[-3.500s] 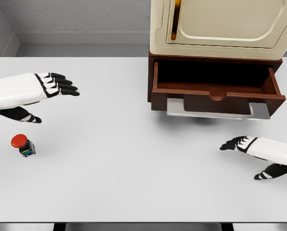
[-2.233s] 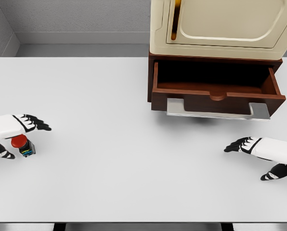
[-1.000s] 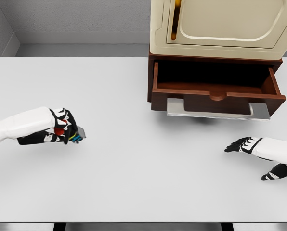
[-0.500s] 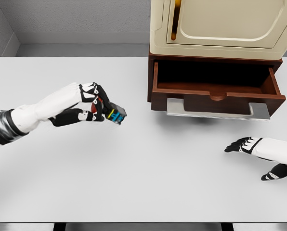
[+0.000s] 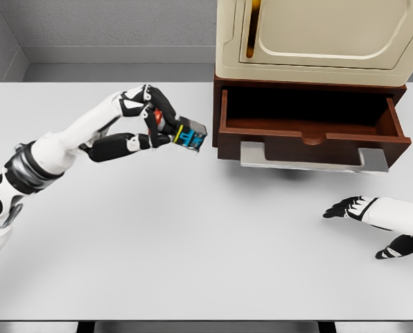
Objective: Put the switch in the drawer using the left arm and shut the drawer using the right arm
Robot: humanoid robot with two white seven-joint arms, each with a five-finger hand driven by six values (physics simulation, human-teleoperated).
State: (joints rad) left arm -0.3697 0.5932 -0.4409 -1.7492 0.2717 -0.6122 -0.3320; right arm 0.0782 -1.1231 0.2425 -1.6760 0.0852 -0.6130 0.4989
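The small switch (image 5: 182, 132), a grey block with coloured side bands and a red button cap, is gripped in the left hand (image 5: 151, 123), the black-tipped fingers (image 5: 159, 103) being curled over its top and the thumb pressed in from below. It is held clear of the white table (image 5: 192, 236), tilted with its body pointing away from the palm, probably so that it can be passed body-first over a rim. Just beyond the fingertips stands the near left corner of the dark brown wooden drawer (image 5: 310, 132), which is pulled out and open, its hollow lying further off and slightly higher than the switch. The switch is thus beside the drawer, not yet over it; a lift and a further reach away from the hand are judged to be needed before release. The drawer is set under a cream cabinet (image 5: 317, 38) with a closed door, and a grey metal handle plate (image 5: 310, 158) is seen hanging below its front.

The right hand (image 5: 362, 211) is kept low over the table, well apart from the left, fingers loosely spread and nothing held, seemingly parked near the drawer front for the closing push.
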